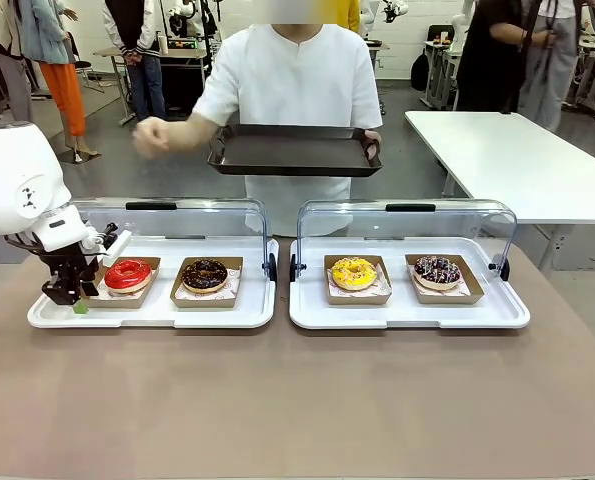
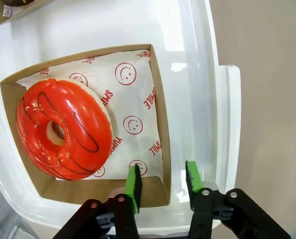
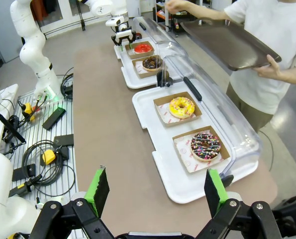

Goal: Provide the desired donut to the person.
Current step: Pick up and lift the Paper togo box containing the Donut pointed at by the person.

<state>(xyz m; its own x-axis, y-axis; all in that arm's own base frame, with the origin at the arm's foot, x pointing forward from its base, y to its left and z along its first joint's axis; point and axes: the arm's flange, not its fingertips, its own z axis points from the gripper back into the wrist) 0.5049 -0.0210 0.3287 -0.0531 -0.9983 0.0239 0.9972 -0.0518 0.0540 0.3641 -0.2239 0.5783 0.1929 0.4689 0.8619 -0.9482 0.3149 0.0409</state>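
Note:
A red glazed donut (image 1: 128, 273) (image 2: 63, 129) lies on printed paper in a brown cardboard box (image 2: 156, 99), at the left end of the left white tray (image 1: 152, 315). My left gripper (image 1: 77, 298) (image 2: 162, 180) is down at that box's outer wall. Its green fingers stand astride the wall, drawn partway in, with a small gap on each side. Across the table the person (image 1: 292, 80) in a white shirt holds a dark serving tray (image 1: 292, 150) in one hand and has the other hand (image 1: 149, 136) raised. My right gripper (image 3: 156, 191) hangs open and holds nothing, high over the near end of the table.
A chocolate donut (image 1: 205, 275) shares the left tray. The right white tray (image 1: 407, 315) holds a yellow donut (image 1: 354, 272) and a sprinkled chocolate donut (image 1: 437, 270). Both clear lids (image 1: 407, 215) stand raised behind the trays. A white table (image 1: 517, 160) is at the far right.

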